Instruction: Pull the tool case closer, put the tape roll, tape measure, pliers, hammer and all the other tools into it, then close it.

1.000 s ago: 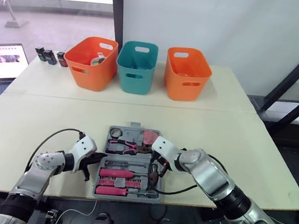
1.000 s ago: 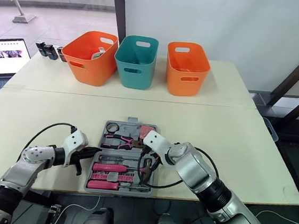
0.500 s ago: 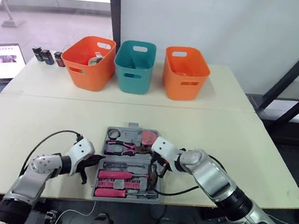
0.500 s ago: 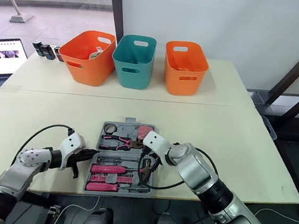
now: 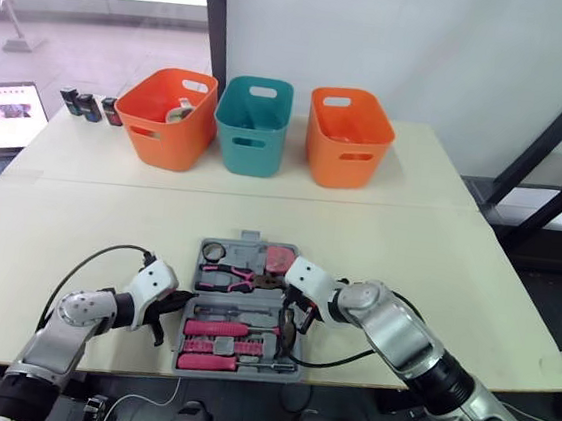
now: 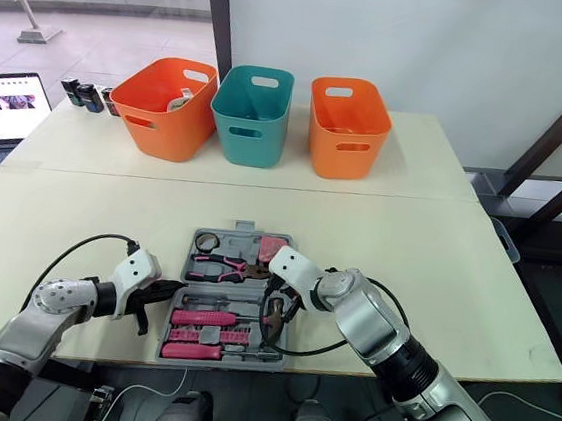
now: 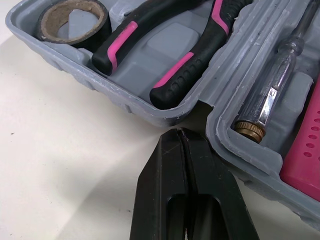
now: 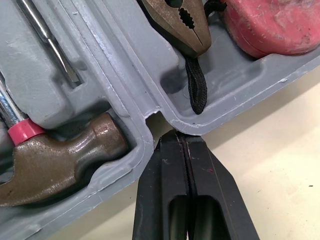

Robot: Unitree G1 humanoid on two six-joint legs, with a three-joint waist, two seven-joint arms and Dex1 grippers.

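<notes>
Both closed end effectors (image 7: 181, 133) (image 8: 182, 136) seemingly touch tool case (image 7: 222, 142).

— How do the arms lie?
— The left arm (image 5: 84, 313) and right arm (image 5: 398, 339) both reach low, forearms angled in toward each other.
— And the hands?
— The left hand (image 7: 182, 145) is pinched closed, fingers (image 7: 162, 180) touching; the right hand (image 8: 183, 145) is the same.
</notes>
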